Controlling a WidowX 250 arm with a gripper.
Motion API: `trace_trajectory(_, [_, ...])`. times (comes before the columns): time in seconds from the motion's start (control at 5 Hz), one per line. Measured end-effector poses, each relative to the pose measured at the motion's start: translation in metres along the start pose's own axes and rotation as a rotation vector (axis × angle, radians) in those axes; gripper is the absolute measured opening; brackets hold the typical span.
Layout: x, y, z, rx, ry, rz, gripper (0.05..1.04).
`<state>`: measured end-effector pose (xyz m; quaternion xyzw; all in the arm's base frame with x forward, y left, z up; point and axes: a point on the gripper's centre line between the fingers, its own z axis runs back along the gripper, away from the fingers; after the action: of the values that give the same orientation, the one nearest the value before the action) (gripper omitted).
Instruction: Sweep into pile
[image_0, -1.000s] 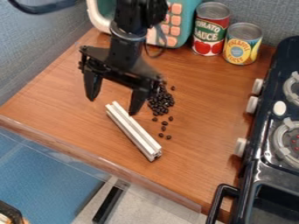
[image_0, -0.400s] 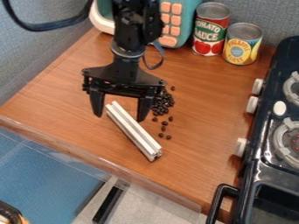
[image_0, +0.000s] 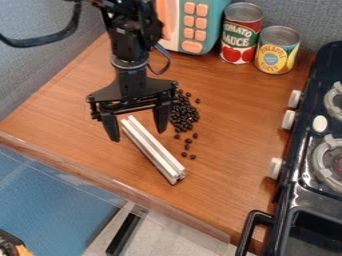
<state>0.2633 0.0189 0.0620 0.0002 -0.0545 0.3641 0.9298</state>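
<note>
Fingers (image_0: 110, 127) wide apart and empty, I hang by the far end of the pale bar (image_0: 155, 151), between dark beans (image_0: 183, 115) and the near edge of the counter (image_0: 234, 130); an off-centre pinch might swivel it, scattering beans.

from my seat, the top of the arm (image_0: 130, 55) runs out past the upper edge, so i can't see its base. the black cable (image_0: 47, 42) leaves at the left edge. part of the dark pile (image_0: 184, 115) sits behind the gripper (image_0: 138, 135), and its packed pieces are too small for me to count. i can't tell whether the fingertips touch the counter (image_0: 240, 120). the teal toy microwave (image_0: 215, 20) is cut by the top edge and partly covered by the arm. the stove (image_0: 300, 192) runs off right and below. an orange and black thing (image_0: 13, 246), lower left, is too cropped to identify.
</note>
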Motion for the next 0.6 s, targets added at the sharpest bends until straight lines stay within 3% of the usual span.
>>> trace_trajectory(0.2, [0.000, 0.003, -0.007, -0.040, 0.028, 0.152, 1.001])
trace_trajectory(0.6, [-0.006, -0.005, -0.028, -0.010, 0.026, 0.200, 1.001])
